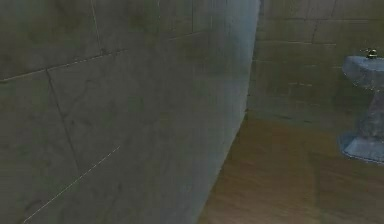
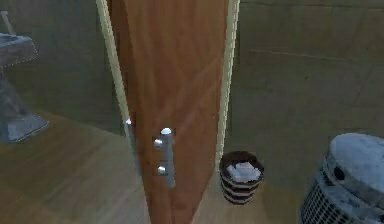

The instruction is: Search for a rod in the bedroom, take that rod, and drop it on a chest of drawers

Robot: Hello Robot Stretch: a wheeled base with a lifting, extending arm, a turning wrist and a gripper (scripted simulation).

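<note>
A grey tiled wall (image 1: pixel 110 110) stands close across the forward view's left and middle. At its right edge a pale pedestal basin (image 1: pixel 365 105) stands on a wooden floor (image 1: pixel 270 170). In the arm side view a wooden door (image 2: pixel 170 90) with a metal handle (image 2: pixel 165 158) stands edge-on in the middle, very near.
The basin's pedestal (image 2: pixel 15 105) sits at the arm side view's left edge. A small dark bin with white contents (image 2: pixel 240 177) stands on the floor beyond the door. A grey ribbed basket (image 2: pixel 350 185) sits at the lower right corner. Tiled walls (image 2: pixel 300 70) close the room behind.
</note>
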